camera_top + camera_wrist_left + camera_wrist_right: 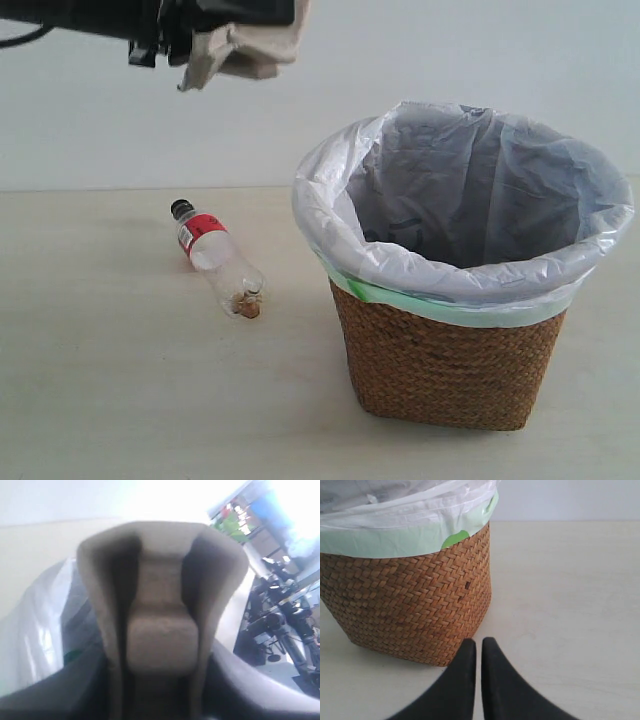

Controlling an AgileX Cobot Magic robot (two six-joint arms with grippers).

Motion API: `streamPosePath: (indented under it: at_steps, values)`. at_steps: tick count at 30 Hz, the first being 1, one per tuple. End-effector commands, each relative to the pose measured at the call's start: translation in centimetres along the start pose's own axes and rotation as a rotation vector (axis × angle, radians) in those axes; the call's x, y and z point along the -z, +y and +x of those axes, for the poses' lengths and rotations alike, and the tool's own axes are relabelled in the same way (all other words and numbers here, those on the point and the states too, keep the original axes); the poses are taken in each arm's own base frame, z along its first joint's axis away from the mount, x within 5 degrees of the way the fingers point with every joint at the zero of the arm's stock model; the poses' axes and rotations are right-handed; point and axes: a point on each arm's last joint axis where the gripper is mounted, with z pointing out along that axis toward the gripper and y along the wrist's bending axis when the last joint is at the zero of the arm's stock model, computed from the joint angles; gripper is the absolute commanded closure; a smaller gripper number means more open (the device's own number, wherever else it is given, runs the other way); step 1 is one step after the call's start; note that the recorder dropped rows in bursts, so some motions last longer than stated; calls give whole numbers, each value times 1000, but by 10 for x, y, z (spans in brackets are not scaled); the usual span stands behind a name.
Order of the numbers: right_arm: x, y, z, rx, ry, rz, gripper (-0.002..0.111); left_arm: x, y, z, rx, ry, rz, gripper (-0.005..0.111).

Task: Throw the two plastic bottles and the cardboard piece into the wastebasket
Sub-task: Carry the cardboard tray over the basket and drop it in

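Observation:
High at the top left of the exterior view, my left gripper (190, 45) is shut on the cardboard piece (245, 45), a grey-beige moulded pulp tray held up and to the left of the wastebasket (450, 350). In the left wrist view the cardboard piece (162, 615) fills the frame between the dark jaws of the left gripper (160, 692). One plastic bottle (215, 258), with a black cap and red label, lies on the table left of the basket; it is the only bottle I see. My right gripper (478, 647) is shut and empty, low beside the wastebasket (410, 610).
The white bag lining (470, 200) hangs open over the basket rim, with a green edge (395, 542) below it. The beige table (120, 400) stretches left of and in front of the basket. A blurred workshop (280, 605) shows beyond the table edge.

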Motion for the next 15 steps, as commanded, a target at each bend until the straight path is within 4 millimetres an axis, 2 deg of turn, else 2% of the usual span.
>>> streamPosePath:
  at_steps: [1, 3, 7, 12, 15]
  values:
    - [0, 0, 0, 6, -9, 4, 108, 4, -10, -7, -36, -3, 21, 103]
    - [0, 0, 0, 6, -9, 4, 108, 4, -1, -3, -40, 45, -77, 103]
    - [0, 0, 0, 6, -9, 4, 108, 12, 29, 9, 16, 175, -412, 103]
    - [0, 0, 0, 6, -9, 4, 108, 35, 56, 17, 62, 280, -806, 103]
    - [0, 0, 0, 6, -9, 4, 108, 38, 56, 18, 89, 295, -852, 103]
